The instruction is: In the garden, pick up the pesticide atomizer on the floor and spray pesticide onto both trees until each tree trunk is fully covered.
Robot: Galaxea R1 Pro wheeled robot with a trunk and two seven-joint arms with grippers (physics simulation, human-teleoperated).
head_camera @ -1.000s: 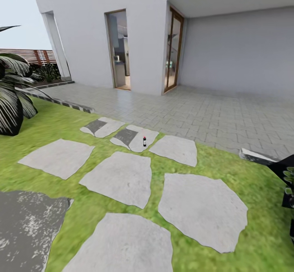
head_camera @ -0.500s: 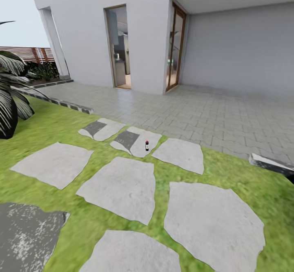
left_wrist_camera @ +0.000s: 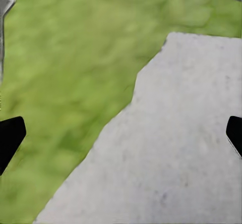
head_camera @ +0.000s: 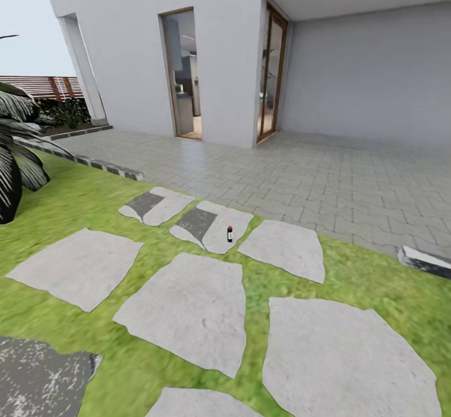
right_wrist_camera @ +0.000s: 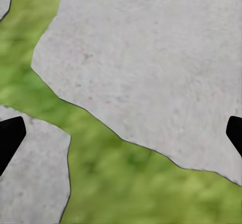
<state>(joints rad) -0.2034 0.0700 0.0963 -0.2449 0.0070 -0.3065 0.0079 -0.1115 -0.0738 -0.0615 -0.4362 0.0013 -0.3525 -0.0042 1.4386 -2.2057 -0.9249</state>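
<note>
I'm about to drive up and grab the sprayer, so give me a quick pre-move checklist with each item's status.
1. Pesticide atomizer in sight, upright on a stepping stone: ok.
2. Route over grass and stones free of obstacles: ok.
3. Left gripper open, nothing between fingertips: ok.
4. Right gripper open, empty: ok.
5. Atomizer within arm's reach: not ok, some way ahead.
6. Trees located: cannot tell.

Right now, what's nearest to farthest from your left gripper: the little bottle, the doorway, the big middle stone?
1. big middle stone, just ahead.
2. little bottle, on a farther stone.
3. doorway, in the house wall, beyond the paving.
</note>
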